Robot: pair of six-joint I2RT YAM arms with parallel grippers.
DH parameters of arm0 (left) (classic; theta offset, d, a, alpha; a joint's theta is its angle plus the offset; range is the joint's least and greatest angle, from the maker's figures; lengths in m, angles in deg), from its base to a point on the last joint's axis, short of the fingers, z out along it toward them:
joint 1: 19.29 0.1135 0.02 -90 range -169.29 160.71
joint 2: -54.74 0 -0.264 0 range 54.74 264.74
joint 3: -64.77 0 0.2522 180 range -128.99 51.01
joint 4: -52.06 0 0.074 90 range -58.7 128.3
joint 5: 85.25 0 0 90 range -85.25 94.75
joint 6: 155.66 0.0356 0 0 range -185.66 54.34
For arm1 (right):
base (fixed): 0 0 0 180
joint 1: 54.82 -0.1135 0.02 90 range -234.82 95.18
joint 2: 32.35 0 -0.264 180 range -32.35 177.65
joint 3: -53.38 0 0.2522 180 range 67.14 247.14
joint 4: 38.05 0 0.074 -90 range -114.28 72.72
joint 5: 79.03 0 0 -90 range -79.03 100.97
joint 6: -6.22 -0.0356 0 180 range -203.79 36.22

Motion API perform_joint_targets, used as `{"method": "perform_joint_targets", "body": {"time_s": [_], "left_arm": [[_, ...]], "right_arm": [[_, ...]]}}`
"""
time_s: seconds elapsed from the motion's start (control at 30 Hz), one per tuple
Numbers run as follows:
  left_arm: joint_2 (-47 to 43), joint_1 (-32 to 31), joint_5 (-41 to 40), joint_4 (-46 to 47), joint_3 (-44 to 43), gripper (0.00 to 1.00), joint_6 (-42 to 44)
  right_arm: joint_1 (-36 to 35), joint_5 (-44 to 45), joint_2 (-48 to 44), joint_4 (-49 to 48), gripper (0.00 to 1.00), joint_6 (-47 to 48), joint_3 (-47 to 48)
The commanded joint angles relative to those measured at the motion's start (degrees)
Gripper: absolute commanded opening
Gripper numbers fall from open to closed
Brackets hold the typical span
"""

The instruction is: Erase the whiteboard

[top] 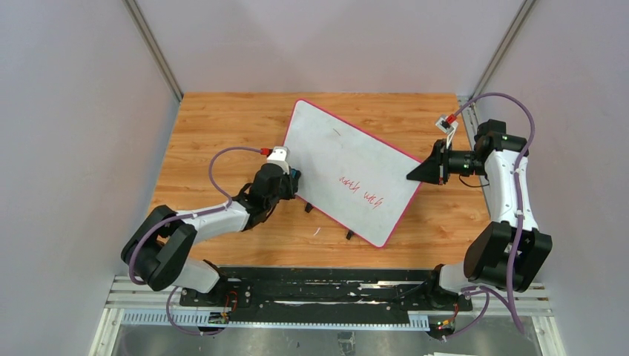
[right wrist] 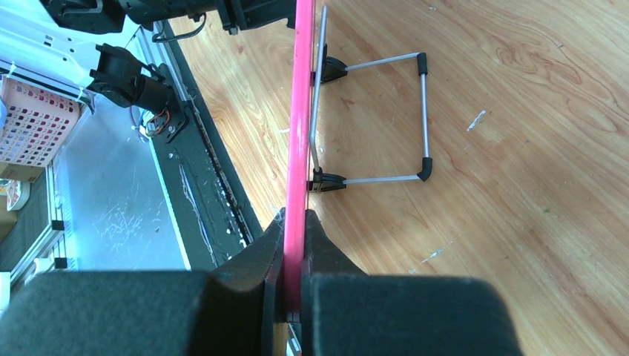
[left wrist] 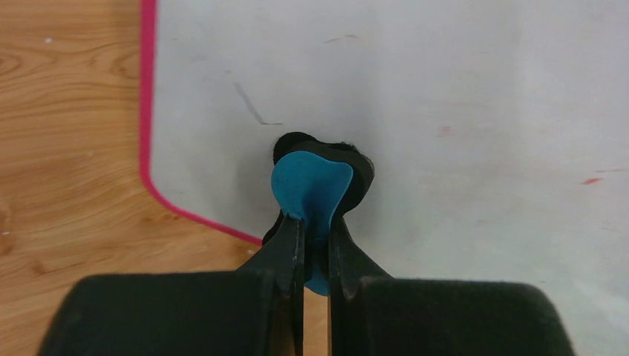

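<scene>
wood table [top: 222, 126]: right claw [right wrist: 297, 222] pinches whiteboard [top: 334, 156] rim, left claw [left wrist: 316, 230] shut on eraser [left wrist: 311, 182] at left edge, red writing [top: 361, 191] to its right.

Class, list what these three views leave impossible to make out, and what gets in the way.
Top view: the red writing on the whiteboard is too small to read.
Left wrist view: the eraser hides whether it touches the board.
Right wrist view: the board is edge-on, face unseen.

Wooden table [top: 222, 119], pale grey walls [top: 74, 148], metal corner posts [top: 153, 48]
</scene>
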Motion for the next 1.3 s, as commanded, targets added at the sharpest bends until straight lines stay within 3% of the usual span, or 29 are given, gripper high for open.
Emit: {"method": "perform_joint_targets", "body": {"time_s": [0.0,0.3,0.93,1.13,1.27], "left_arm": [[-1.6,2.5,0.4,-0.7,0.6,0.0,1.3],[1.9,1.7,7.2,0.7,-5.1,0.0,-2.8],[11.2,-21.5,1.8,0.9,-21.5,0.0,-4.9],[12.4,-24.2,1.3,0.9,-24.5,0.0,-4.4],[9.8,-24.0,-3.8,-0.2,-22.4,0.0,-1.2]], "right_arm": [[-2.0,-1.3,-0.4,2.8,0.01,3.5,1.0],[-2.0,-1.4,-0.3,3.0,0.01,3.5,1.1],[-1.9,-1.4,-0.2,3.4,0.01,3.8,1.2],[-2.0,-1.4,0.0,3.5,0.01,4.0,1.3],[-2.0,-1.3,0.0,3.6,0.0,4.0,1.3]]}}
